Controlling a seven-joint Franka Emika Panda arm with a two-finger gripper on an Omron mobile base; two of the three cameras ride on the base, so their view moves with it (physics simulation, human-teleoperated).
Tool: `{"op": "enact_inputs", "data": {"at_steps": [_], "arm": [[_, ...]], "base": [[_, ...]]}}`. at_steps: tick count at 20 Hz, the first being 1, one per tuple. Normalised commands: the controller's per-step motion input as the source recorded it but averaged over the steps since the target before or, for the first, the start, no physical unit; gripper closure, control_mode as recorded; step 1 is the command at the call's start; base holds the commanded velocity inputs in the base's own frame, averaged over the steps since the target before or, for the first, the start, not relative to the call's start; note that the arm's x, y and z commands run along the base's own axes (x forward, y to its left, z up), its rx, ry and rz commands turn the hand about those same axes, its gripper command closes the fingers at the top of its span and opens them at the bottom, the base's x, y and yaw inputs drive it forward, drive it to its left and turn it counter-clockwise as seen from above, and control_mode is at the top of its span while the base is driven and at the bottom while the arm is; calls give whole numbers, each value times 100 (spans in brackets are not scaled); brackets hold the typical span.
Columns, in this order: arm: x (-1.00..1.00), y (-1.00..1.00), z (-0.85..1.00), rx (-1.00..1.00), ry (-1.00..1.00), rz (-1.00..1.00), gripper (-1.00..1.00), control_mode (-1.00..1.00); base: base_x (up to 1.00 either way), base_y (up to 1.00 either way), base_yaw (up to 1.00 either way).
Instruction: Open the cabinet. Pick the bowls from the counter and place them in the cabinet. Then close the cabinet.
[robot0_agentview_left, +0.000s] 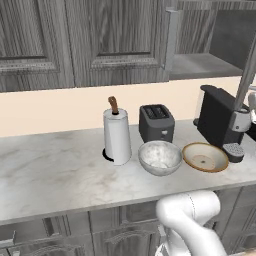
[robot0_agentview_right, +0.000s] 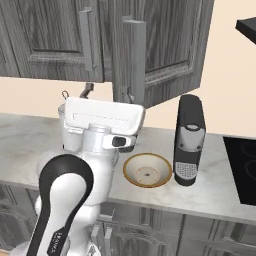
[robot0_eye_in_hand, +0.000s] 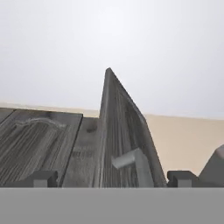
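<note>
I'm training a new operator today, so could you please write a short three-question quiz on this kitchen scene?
1. True or false: one door of the cabinet stands swung open.
2. Which item sits between the paper towel roll and the tan bowl on the counter? A) a kettle B) the speckled bowl C) a cutting board
3. Fill in: the tool has its jaws ____, with the door's handle showing between the tips.

Key:
1. True: the shelf is exposed.
2. B.
3. Open.
</note>
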Motion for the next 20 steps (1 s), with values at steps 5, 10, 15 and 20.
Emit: {"op": "enact_inputs", "data": {"at_steps": [5,10,15,20], "arm": [[-94,96,29,-16,-13,-24,-100,-100],[7,97,0,-5,15,-13,-100,-100],[77,37,-2,0,40,-13,-100,-100],[78,0,0,0,37,-27,-100,-100]], "base": [[0,0,0],[0,0,0],[0,0,0],[0,0,0]]}}
